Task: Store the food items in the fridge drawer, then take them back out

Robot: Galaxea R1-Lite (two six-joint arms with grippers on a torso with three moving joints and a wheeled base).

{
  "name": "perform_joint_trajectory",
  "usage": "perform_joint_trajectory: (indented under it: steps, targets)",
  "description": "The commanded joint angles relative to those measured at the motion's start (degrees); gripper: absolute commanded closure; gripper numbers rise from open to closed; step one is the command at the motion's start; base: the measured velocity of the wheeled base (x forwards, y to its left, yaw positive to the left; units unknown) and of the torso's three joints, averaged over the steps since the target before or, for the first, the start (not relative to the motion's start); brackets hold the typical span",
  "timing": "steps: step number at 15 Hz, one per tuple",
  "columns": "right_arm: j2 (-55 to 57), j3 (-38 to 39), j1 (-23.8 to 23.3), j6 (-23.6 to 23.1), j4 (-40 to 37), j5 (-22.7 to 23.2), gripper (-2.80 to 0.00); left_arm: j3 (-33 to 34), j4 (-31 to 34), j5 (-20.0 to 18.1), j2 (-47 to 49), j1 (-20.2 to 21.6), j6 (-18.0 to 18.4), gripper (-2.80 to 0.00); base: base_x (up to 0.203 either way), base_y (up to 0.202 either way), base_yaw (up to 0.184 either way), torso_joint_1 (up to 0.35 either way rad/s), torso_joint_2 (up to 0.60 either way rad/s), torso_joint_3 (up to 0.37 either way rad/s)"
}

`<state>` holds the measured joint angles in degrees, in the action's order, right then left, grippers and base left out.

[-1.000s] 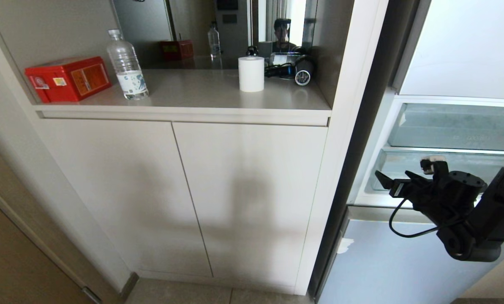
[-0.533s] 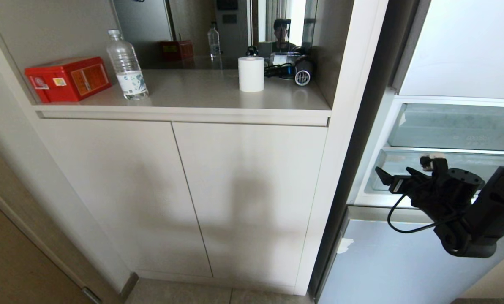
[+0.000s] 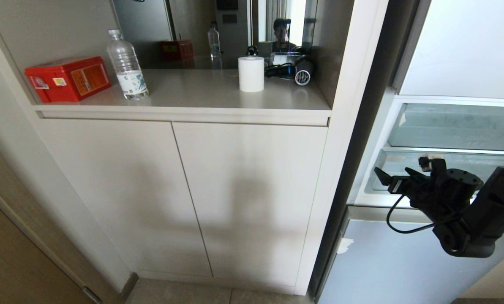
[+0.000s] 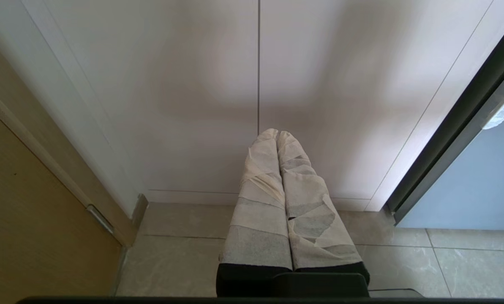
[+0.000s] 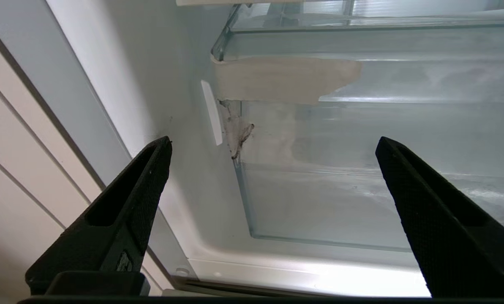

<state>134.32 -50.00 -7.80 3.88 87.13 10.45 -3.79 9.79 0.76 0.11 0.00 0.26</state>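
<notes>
The right gripper (image 3: 393,177) hangs in front of the open fridge at the lower right of the head view, its black arm angling up from the corner with a thin cable looped beneath the wrist, and the fingers point in toward the fridge's left inner wall. From the right wrist view those fingers (image 5: 125,211) are spread wide, two black, textured wedges with nothing between them but the view into the cabinet. Straight ahead sits the fridge drawer (image 5: 361,185), a clear plastic box with a frosted, scuffed front, seated in its bay at the bottom of the white compartment; a torn beige strip of tape (image 5: 281,78) clings to the drawer's upper front. In the head view the drawer (image 3: 404,166) shows just behind the gripper, below a second clear bin (image 3: 459,126). No food item can be made out anywhere in these views. The left gripper (image 4: 277,139) is parked low, pointing at the pale cabinet doors (image 4: 192,105), its fingers wrapped in whitish tape and pressed together, tips meeting, holding nothing. Up on the table (image 3: 218,95) to the left stand a red box (image 3: 68,78), a clear water bottle (image 3: 127,65), a white paper roll (image 3: 251,74) and a dark hair dryer (image 3: 302,71).
</notes>
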Motion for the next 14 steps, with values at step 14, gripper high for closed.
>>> perform_joint_trajectory:
  steps: [14]
  targets:
    - [-0.81,-2.74,0.07,0.17,0.54,-0.52,-2.8,0.01,0.05,0.03,-0.02,0.0,0.0,0.0,0.0,0.0,0.0,0.0,0.0,0.0]
